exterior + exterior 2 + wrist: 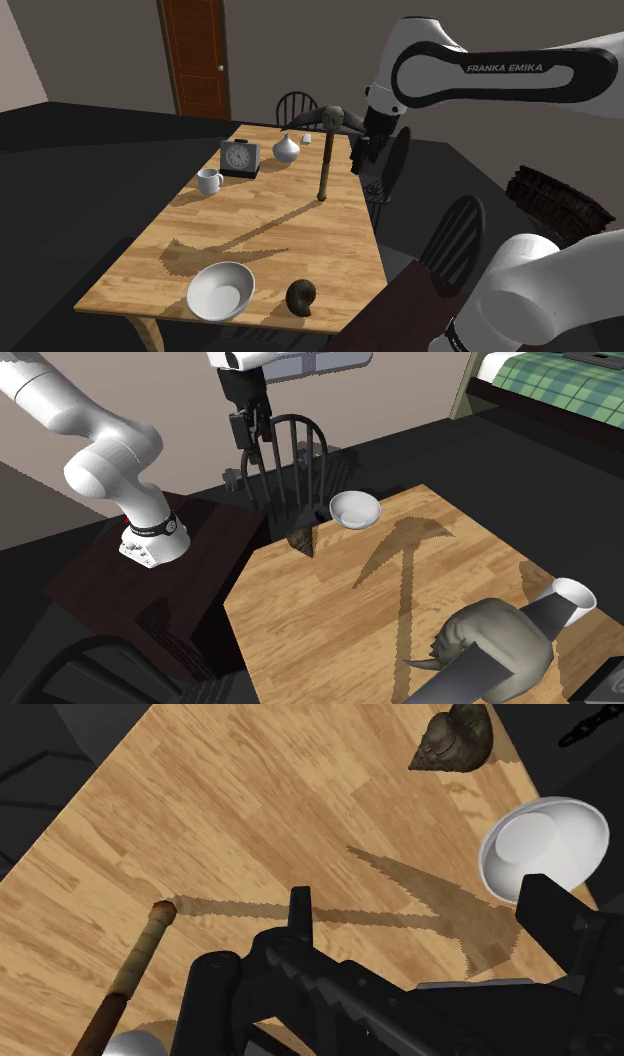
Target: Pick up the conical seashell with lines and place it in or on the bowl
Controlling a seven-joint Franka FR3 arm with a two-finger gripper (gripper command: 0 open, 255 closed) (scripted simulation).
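My gripper (262, 444) hangs in the air just off the table's long edge, over a dark spindle-back chair (300, 467). Its two black fingers (300, 909) are spread apart with nothing between them. The conical seashell (301, 297), dark brown and ridged, lies on its side on the wooden table (230, 215), near the end closest to my stand (150, 592) and well apart from the gripper. Just beside it, on the shoulder view's left, sits the white bowl (221, 291), upright and not touching the shell. In the wrist view the seashell and the bowl lie out ahead of my fingers, side by side with a strip of bare wood between them. Farther along the table a pick hammer (327, 160) stands upright on the end of its handle and casts a long shadow toward the bowl. Near the table's far end are a white mug (209, 181), a small dark clock (239, 158) and a pale round-bodied vase (286, 149). A brown door (195, 55) shows in the wall behind.
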